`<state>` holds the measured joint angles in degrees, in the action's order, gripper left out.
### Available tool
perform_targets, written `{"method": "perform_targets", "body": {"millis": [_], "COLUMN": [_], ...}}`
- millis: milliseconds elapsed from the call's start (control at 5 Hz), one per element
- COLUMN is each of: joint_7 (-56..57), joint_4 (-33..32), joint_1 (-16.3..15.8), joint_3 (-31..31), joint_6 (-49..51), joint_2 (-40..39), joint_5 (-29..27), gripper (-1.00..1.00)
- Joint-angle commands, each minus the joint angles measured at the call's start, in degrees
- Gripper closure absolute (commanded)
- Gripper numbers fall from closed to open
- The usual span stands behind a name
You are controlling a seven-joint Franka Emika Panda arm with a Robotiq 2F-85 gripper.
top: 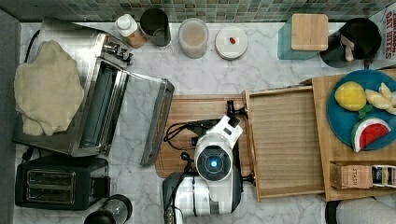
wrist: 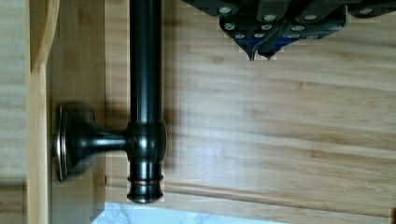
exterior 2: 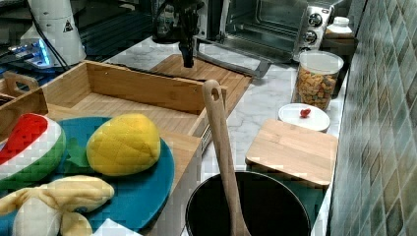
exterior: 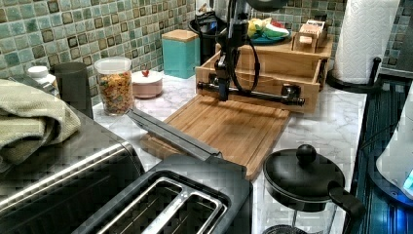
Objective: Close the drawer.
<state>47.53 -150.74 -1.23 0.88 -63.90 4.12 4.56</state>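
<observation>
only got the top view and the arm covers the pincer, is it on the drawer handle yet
observer: No. In the wrist view the pincer is apart from the handle, with bare cutting board between them.
operator: open or shut
observer: Shut. Its fingertips meet in the wrist view.
operator: how high is it next to the handle
observer: In the left view its tip hangs at about the bar's height, in front of the drawer front and well above the board. It does not touch the board.
</observation>
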Motion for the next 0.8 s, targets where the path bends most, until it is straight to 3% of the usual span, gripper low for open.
{"method": "perform_targets", "body": {"millis": [200,400,800], "joint_7": [8.43,11.51,22.79], "joint_4": [-1.25,-1.92,4.46], "joint_1": [3.11,5.42,6.68], "joint_3": [3.7,4.62,9.62], "joint_6": [1.25,-0.5,3.21], "joint_2": [-1.77,-0.48,-4.32], "joint_5": [1.77,2.84,-1.78], "gripper": [1.0,1.0,1.0]}}
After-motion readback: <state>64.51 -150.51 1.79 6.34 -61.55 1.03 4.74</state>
